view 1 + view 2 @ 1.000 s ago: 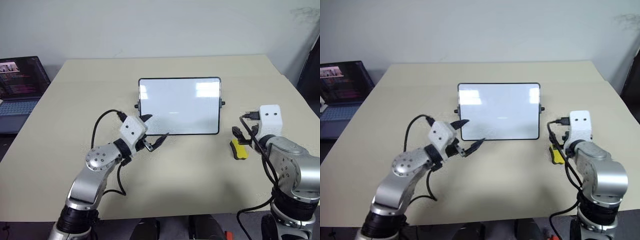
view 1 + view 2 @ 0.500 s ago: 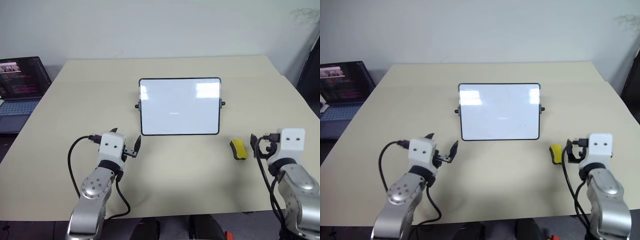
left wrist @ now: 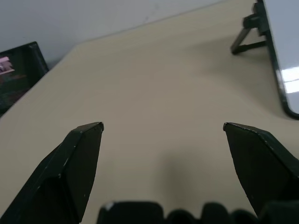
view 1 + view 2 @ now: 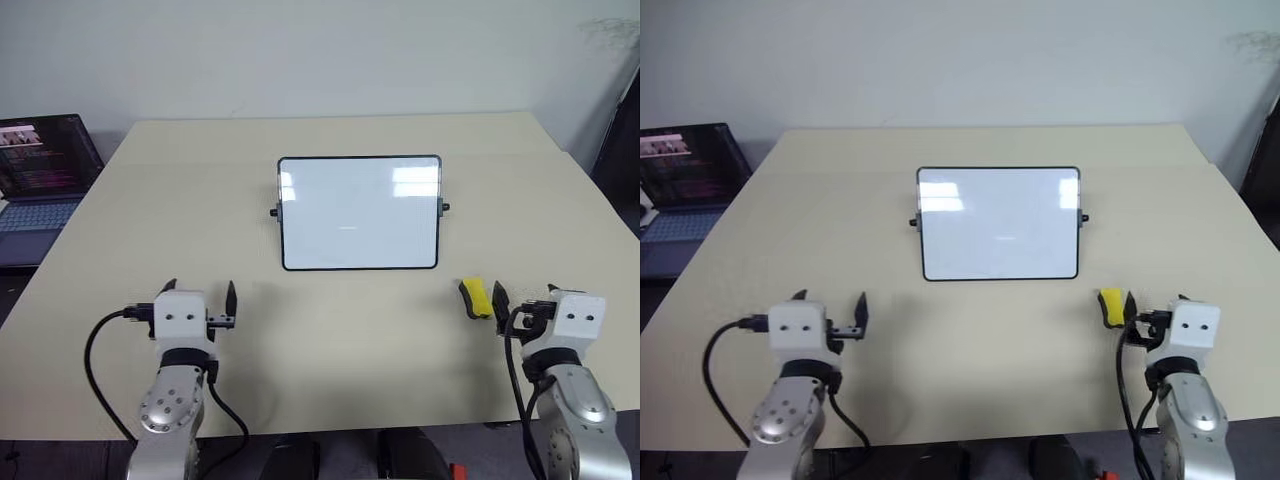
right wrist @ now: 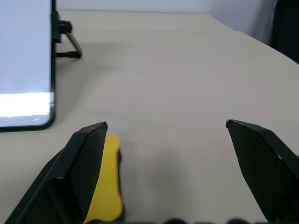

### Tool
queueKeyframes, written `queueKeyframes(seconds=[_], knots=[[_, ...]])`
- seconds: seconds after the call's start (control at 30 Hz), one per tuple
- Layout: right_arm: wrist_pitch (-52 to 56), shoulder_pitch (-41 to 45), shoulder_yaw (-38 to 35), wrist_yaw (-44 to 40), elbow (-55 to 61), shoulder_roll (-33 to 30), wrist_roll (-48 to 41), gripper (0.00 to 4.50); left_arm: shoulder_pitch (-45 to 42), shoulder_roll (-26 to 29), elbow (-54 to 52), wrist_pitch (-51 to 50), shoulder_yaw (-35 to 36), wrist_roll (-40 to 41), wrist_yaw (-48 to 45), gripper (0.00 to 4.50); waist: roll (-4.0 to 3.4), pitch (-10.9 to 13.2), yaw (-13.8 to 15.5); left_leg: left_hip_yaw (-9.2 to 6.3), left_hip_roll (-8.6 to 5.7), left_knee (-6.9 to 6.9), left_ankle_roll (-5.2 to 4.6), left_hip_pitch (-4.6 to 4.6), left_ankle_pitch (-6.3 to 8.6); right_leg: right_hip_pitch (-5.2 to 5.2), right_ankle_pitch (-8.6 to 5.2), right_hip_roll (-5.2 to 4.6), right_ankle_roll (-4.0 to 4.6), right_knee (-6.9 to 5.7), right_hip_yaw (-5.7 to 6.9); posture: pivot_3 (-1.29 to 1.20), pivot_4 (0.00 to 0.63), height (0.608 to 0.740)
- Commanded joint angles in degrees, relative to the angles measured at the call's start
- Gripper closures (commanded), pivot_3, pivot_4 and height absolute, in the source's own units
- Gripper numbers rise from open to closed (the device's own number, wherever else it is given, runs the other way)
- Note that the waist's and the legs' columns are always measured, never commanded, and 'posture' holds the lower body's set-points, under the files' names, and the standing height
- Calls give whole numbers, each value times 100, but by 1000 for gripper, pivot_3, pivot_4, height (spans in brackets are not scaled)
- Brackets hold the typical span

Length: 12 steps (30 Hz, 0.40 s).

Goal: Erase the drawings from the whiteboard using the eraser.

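While the small rectangular glossy whiteboard with a thin black frame [image 4: 360, 212] sits near the middle of the beige tabletop [image 4: 330, 340], propped at a tilt on little black side stands, its white face looks nearly blank: a very faint short mark [image 4: 346, 228] shows near the centre, too slight to tell whether it is part of the drawings or a reflection. The small oblong yellow eraser with a black underside [image 4: 476, 297] lies flat on the tabletop, off the whiteboard's lower right corner and a little nearer the robot, clear of the frame. The right gripper [image 4: 521, 303] hangs just beside the eraser on the side away from the whiteboard, its two black fingers spread wide and holding nothing (in the right wrist view the yellow block [image 5: 106, 179] lies partly behind one black finger [image 5: 79, 163], and whether the two touch cannot be told). The left gripper [image 4: 199, 298] sits well apart from the whiteboard, off its lower left corner and toward the robot, pointing toward the far edge of the tabletop with fingers likewise spread and empty, bare beige surface between them. An open dark laptop with a lit screen [image 4: 40, 160] stands far to the left of the whiteboard, beyond the tabletop's edge.
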<state>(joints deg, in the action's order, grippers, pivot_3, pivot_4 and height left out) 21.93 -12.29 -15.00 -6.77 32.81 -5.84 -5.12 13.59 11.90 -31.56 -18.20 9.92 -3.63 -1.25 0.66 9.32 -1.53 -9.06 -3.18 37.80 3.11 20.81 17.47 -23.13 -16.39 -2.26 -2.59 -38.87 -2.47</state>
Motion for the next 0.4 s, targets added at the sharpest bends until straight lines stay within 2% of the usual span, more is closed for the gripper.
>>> queueKeyframes(seconds=[0.03,0.23,0.4], knots=[[-206,-19,127,140,168,32,91,49,-15,158,-236,115,258,-6,-93,0,0,0,3,1,-2,0,0,0,0,0,0,0,0,0,-1,0,150,740],[-121,-226,391,123,397,31,25,49,448,233,-855,-115,465,48,-317,0,1,0,0,1,1,-1,2,2,0,0,-1,-1,-1,6,-2,0,150,740],[-6,-97,472,122,265,-28,15,49,648,378,-1131,-329,948,166,-508,0,1,0,0,-1,2,-1,0,2,1,0,-4,-1,-3,5,-1,0,150,740]])
